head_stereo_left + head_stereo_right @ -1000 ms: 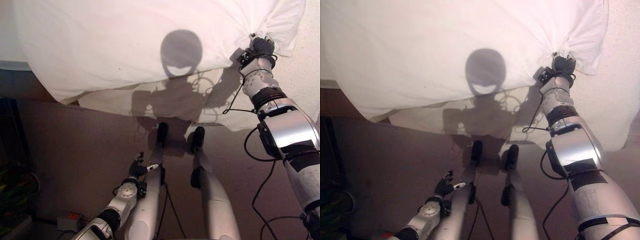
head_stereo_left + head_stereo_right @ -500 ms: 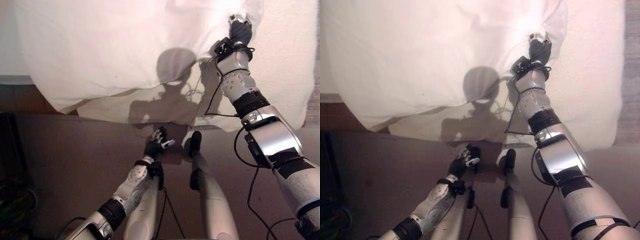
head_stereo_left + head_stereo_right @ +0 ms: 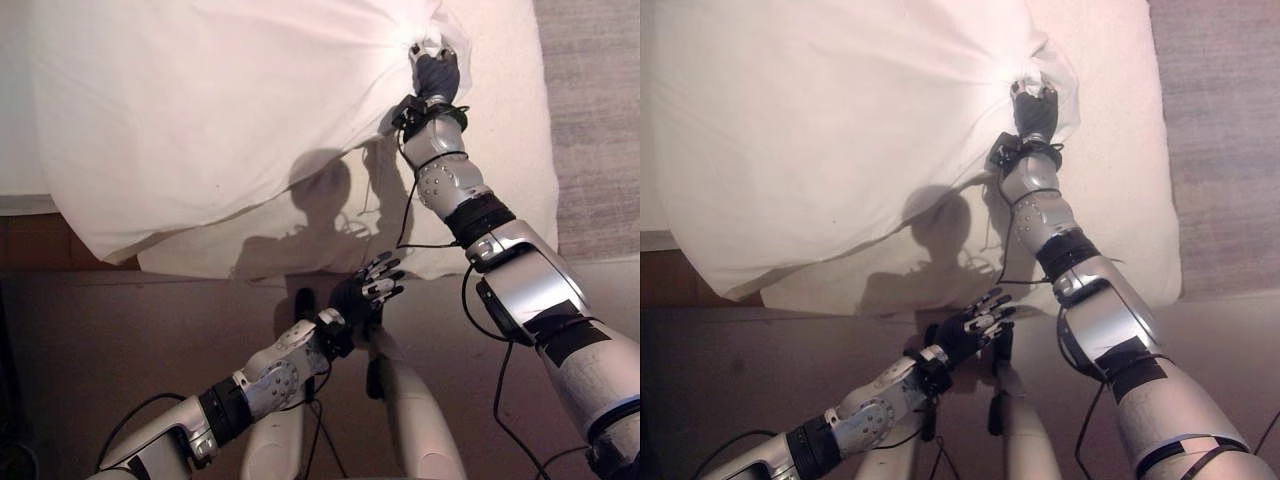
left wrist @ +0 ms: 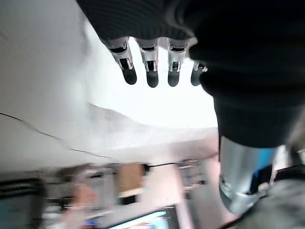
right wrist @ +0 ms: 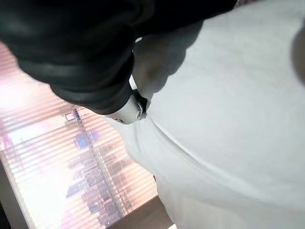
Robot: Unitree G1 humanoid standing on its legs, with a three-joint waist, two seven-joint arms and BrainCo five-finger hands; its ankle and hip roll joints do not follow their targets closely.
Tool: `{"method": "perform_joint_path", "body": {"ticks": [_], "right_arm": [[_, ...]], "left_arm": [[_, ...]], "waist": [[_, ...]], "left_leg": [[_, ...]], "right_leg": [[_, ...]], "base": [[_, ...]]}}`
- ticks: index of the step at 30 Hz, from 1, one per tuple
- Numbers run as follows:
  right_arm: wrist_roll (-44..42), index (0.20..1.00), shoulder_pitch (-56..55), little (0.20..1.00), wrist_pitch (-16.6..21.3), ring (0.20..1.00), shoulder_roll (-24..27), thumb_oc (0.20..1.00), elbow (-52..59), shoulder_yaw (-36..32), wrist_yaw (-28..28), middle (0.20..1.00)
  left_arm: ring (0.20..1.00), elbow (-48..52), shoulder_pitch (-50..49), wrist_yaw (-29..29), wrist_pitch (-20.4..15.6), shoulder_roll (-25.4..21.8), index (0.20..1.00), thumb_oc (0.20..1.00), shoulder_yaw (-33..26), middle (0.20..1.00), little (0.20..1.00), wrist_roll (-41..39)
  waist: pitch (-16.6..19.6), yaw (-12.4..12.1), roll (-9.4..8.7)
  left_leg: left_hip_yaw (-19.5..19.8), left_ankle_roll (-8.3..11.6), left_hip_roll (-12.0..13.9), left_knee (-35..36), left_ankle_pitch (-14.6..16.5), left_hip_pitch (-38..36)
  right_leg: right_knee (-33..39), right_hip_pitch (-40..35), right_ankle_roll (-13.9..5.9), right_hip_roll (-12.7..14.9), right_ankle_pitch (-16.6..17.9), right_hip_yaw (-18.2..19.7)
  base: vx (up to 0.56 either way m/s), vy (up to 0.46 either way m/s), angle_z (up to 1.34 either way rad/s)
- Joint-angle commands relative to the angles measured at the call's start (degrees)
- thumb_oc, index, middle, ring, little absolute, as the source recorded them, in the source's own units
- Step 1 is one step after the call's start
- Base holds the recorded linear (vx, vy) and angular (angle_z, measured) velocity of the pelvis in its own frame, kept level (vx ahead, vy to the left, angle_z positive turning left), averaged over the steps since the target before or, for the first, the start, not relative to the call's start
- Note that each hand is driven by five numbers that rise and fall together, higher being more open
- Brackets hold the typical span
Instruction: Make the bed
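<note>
Two hands at work: the right hand clutches a bunched corner of the white duvet, which lies across the bed; the left hand, fingers spread, hovers below. Best practice: draw the corner smoothly, keeping the cloth taut.

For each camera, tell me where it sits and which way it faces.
Left eye view: on the head, looking down at the white duvet; both arms show, right hand gripping it.
Right eye view: same scene, slightly shifted.
Left wrist view: along the left hand, straight fingers, toward the duvet.
Right wrist view: close against the duvet.
All share the duvet.
</note>
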State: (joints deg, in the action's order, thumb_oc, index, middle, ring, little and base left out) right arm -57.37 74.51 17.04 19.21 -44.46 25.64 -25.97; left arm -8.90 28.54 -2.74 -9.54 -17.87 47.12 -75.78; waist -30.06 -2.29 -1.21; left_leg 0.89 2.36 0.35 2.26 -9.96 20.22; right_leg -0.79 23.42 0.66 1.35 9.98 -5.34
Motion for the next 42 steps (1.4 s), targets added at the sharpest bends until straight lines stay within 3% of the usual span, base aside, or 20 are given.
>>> {"method": "perform_joint_path", "body": {"ticks": [1, 2, 11, 22, 30, 38, 42], "right_arm": [[3.3, 0.2, -0.6, 0.2, 3.7, 0.2, 2.6, 0.2, 9.6, 0.0, 1.1, 0.2], [4.0, 0.2, -3.2, 0.2, 3.7, 0.2, 3.3, 0.2, 12.3, -0.5, 0.5, 0.2], [3.3, 0.2, -12.5, 0.2, 4.2, 0.2, 0.4, 0.2, 17.1, -2.8, 0.0, 0.2], [2.0, 0.2, -17.8, 0.2, 4.4, 0.2, -1.6, 0.2, 15.7, -5.4, -0.8, 0.2], [1.9, 0.2, -18.7, 0.2, 4.8, 0.2, -1.7, 0.2, 16.7, -6.9, -2.0, 0.2], [4.0, 0.2, -15.2, 0.2, 4.4, 0.2, 1.8, 0.2, 15.2, -7.8, -2.5, 0.2], [4.1, 0.2, -14.2, 0.2, 4.7, 0.2, 2.0, 0.2, 14.2, -7.8, -2.5, 0.2]], "left_arm": [[1.0, 0.5, 1.2, -3.1, -8.0, 2.4, 1.0, 1.0, -6.2, 1.0, 1.0, -0.6], [1.0, -0.3, 3.7, -6.1, -10.9, 4.6, 1.0, 1.0, -10.0, 1.0, 1.0, -0.6], [1.0, -3.8, 12.1, -12.1, -19.5, 13.1, 1.0, 1.0, -21.5, 1.0, 1.0, -4.0], [1.0, -10.8, 16.5, -14.7, -23.0, 16.3, 1.0, 1.0, -28.1, 1.0, 1.0, -9.6], [1.0, -12.8, 15.0, -16.7, -21.3, 15.9, 1.0, 1.0, -27.0, 1.0, 1.0, -9.5], [1.0, -0.6, -3.6, -11.1, -10.3, 5.6, 1.0, 1.0, -13.4, 1.0, 1.0, -5.1], [1.0, 2.1, -7.3, -9.0, -8.3, 3.8, 1.0, 1.0, -9.6, 1.0, 1.0, -5.8]], "waist": [[4.2, 1.3, -3.9], [4.6, 1.3, -4.33], [6.3, 1.1, -6.24], [7.3, 0.9, -6.57], [7.2, 0.8, -6.34], [7.1, -0.3, -4.25], [7.2, -0.5, -3.82]], "left_leg": [[-0.8, 0.14, -2.1, -4.1, 4.7, 0.4], [-0.9, 0.45, -2.0, -4.2, 4.8, 0.0], [-1.0, 0.71, -1.3, -4.7, 5.0, -0.6], [-0.3, 0.63, -0.7, -2.7, 4.4, -2.3], [0.4, -0.48, -0.5, -1.9, 4.2, -3.0], [1.0, -1.21, -1.1, -3.3, 4.6, -2.9], [1.3, -1.19, -1.2, -3.0, 4.2, -2.5]], "right_leg": [[-2.2, -2.3, -6.66, 3.4, -3.2, -1.1], [-2.3, -3.0, -6.59, 3.3, -3.5, -1.6], [-3.0, -3.4, -6.24, 2.6, -4.3, -2.2], [-3.8, -3.9, -6.08, 2.1, -5.2, -2.7], [-5.3, -3.0, -5.98, 1.8, -5.4, -2.0], [-4.6, -3.9, -5.84, 2.1, -5.1, -2.2], [-4.3, -3.7, -5.83, 2.3, -4.8, -2.3]], "base": [[0.01, -0.06, 0.08], [0.01, -0.059, 0.07], [0.01, -0.036, 0.05], [0.0, -0.014, 0.0], [0.0, -0.003, 0.01], [0.0, 0.0, 0.0], [0.0, 0.0, 0.0]]}}
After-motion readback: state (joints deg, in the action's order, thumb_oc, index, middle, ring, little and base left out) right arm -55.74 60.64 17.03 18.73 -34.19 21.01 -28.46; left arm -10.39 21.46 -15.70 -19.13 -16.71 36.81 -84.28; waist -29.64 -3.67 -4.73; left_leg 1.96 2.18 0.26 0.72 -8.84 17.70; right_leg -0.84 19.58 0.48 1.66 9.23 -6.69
